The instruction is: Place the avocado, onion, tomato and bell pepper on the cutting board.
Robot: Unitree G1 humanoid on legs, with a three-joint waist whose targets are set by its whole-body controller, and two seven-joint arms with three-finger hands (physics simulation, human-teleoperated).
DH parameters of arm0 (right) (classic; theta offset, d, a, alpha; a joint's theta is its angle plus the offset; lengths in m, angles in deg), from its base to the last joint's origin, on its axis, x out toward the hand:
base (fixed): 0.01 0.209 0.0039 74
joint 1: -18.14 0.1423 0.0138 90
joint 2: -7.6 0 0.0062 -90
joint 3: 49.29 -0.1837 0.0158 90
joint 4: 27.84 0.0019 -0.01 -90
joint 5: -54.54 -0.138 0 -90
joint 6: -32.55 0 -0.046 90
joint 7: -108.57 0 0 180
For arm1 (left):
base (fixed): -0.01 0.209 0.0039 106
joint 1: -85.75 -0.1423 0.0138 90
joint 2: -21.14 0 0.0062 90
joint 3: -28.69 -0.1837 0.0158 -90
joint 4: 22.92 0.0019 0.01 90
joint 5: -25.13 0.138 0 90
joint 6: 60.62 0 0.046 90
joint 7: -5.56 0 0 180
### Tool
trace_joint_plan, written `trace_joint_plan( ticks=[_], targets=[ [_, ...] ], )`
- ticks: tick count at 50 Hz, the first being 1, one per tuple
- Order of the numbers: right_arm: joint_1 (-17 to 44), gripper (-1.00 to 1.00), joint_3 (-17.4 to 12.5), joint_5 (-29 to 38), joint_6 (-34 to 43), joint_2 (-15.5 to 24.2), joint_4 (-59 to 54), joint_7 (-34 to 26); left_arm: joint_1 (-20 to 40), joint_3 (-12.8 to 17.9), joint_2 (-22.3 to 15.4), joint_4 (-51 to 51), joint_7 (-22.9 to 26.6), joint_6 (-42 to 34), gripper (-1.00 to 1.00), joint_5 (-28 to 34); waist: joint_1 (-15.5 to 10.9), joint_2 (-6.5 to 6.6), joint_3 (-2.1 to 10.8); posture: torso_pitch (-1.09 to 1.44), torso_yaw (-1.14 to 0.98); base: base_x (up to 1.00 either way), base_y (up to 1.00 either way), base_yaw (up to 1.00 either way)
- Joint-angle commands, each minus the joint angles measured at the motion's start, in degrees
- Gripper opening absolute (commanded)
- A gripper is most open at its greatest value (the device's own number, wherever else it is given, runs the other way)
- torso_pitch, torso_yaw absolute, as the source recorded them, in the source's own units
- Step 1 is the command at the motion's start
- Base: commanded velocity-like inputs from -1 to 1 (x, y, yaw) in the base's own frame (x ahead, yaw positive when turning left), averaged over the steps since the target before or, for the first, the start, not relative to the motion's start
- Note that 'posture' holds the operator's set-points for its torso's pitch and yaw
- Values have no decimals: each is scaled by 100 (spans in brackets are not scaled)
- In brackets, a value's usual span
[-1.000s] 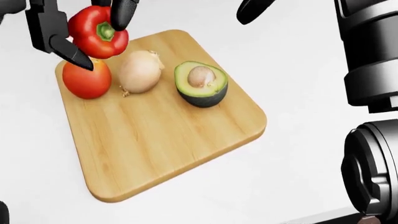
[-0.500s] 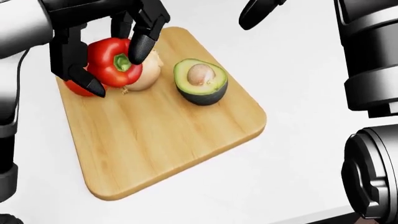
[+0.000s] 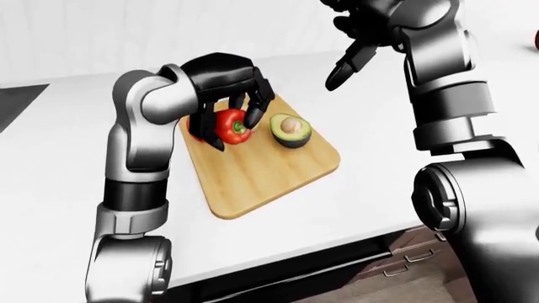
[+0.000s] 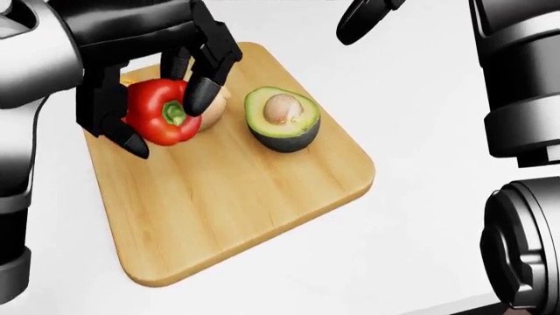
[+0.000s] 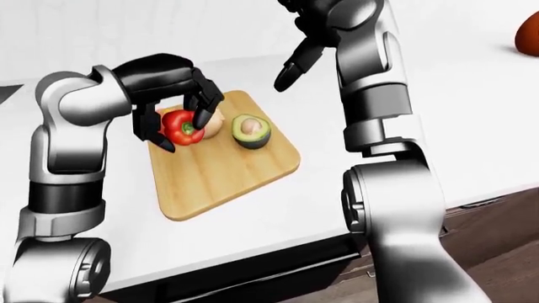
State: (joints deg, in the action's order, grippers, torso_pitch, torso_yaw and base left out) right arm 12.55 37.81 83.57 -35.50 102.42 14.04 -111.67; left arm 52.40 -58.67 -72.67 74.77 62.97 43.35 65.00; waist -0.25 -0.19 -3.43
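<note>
While the left hand (image 4: 162, 88) grips the pepper (image 4: 157, 111) over the board (image 4: 228, 190), the last placing is under way.
Pepper sits at the board's 11 o'clock, against the onion (image 4: 213, 108), avocado (image 4: 281, 118) at 1 o'clock; tomato hidden; next, lower and release; right hand (image 3: 349, 60) idle, fingers loose, empty.

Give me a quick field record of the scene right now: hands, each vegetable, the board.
left hand: shut on the red bell pepper, over the cutting board's upper left in the head view
right hand: raised above the counter, holding nothing, fingers extended
avocado half: on the board, cut side up, pit showing
onion: on the board, mostly hidden behind the pepper
tomato: hidden by the hand and pepper
cutting board: wooden, on the white counter
</note>
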Motion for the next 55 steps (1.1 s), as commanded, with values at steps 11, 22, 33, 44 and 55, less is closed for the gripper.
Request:
trace_joint_plan(
  ticks=[11, 22, 33, 44, 55],
  targets=[
    [177, 100, -47, -14, -137, 44, 198, 95, 126, 110, -46, -124, -192, 140, -100, 51, -1, 2, 206, 0, 0, 0, 0, 0],
    [110, 100, -52, -32, -126, 37, 243, 74, -36, 92, 4, -164, -242, 203, -100, 119, -1, 5, 207, 0, 0, 0, 0, 0],
    [136, 100, -53, -34, -98, 51, 258, 51, -5, 96, 16, -212, -201, 160, 63, 160, 0, 2, 213, 0, 0, 0, 0, 0],
    [154, 100, -54, -30, -107, 60, 236, 46, 200, 155, 2, -350, -59, -31, 100, 67, 1, 5, 215, 0, 0, 0, 0, 0],
    [149, 100, -62, -46, -111, 50, 218, 78, 1835, 389, -211, 459, -898, -934, 100, -374, 1, -4, 173, 0, 0, 0, 0, 0]
  ],
)
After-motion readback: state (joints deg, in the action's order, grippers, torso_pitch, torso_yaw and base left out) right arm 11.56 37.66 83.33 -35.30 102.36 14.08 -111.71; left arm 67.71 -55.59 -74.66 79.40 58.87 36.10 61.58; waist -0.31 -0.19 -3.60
